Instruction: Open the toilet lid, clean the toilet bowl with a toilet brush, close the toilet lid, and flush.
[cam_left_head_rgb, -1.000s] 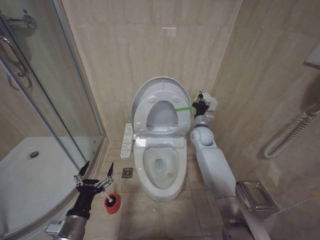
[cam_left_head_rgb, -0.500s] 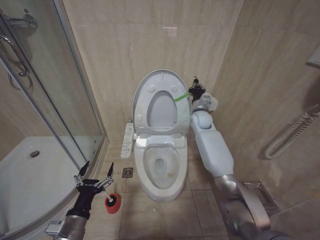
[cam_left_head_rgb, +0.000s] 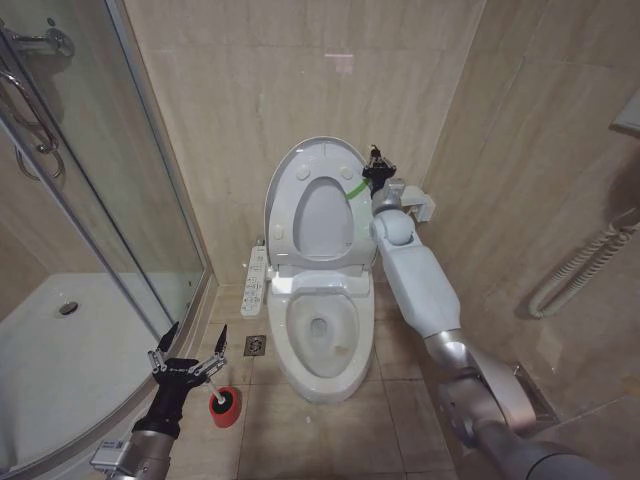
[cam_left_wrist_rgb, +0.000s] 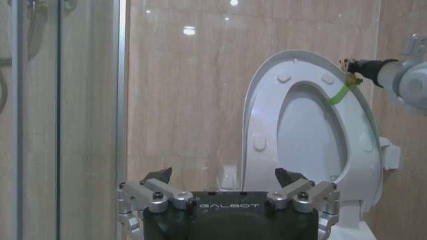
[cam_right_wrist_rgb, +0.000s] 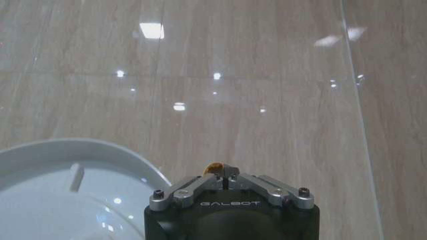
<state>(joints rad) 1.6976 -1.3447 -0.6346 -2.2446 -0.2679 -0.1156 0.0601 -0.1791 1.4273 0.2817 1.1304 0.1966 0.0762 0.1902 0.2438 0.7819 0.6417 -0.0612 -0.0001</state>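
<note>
Head view: a white toilet stands against a beige tiled wall, its toilet lid (cam_left_head_rgb: 313, 205) raised nearly upright with the ring seat lifted against it, and the toilet bowl (cam_left_head_rgb: 322, 338) open below. The right gripper (cam_left_head_rgb: 376, 167) reaches to the lid's upper right edge, its fingers closed on the yellow-green strap (cam_left_head_rgb: 354, 189) fixed there. Low on the left, the left gripper (cam_left_head_rgb: 189, 349) hovers above the floor with its fingers spread wide, empty, just beside the red holder cup (cam_left_head_rgb: 224, 406) of the toilet brush, which stands on the floor tiles to the left of the bowl. Left wrist view: the open fingers (cam_left_wrist_rgb: 158, 176) frame the upright lid (cam_left_wrist_rgb: 267, 135) well beyond, with the green strap (cam_left_wrist_rgb: 338, 94) curving slackly toward the right gripper (cam_left_wrist_rgb: 349, 71). Right wrist view: the right gripper (cam_right_wrist_rgb: 221, 172) is pinched shut on a small yellowish bit of strap, the lid's curved rim (cam_right_wrist_rgb: 87, 150) beneath and the wall tiles behind. To finish opening well, the strap likely just needs to be released, as the lid already rests back on its own.
</note>
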